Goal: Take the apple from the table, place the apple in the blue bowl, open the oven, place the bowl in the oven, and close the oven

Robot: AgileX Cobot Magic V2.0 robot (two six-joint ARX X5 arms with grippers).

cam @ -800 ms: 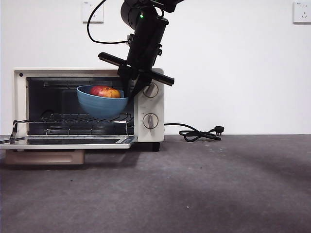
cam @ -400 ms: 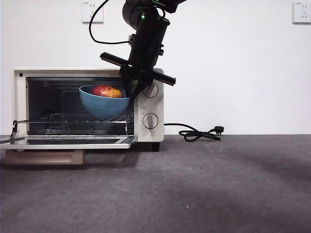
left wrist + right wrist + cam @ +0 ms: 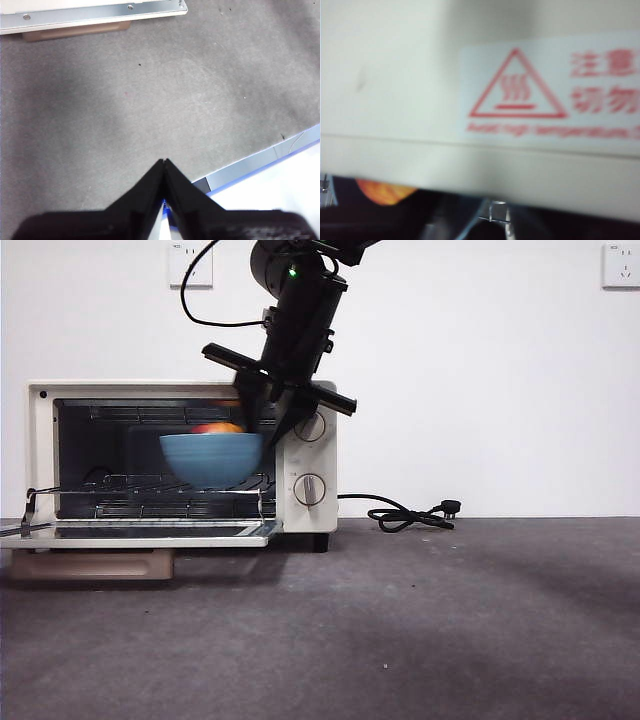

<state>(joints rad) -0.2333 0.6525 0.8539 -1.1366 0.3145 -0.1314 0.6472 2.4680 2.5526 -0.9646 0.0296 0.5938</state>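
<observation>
Front view — blue bowl (image 3: 210, 458) blurred | apple (image 3: 218, 428) mostly hidden | right end effector (image 3: 268, 425) grip unclear | left end effector (image 3: 163, 162) together

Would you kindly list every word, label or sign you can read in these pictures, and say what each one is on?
Red triangle warning sign with wavy heat lines: on a white label on the oven top, right wrist view.
Large red Chinese characters beside the triangle: cut off and blurred, not readable.
Small red line under the triangle: too blurred to read.
Markings around the oven's knobs, front view: too small to read.

We see a matt, speckled grey tabletop (image 3: 420, 620) (roughish), smooth cream oven (image 3: 300, 455) casing, shiny metal rack (image 3: 150, 483).
</observation>
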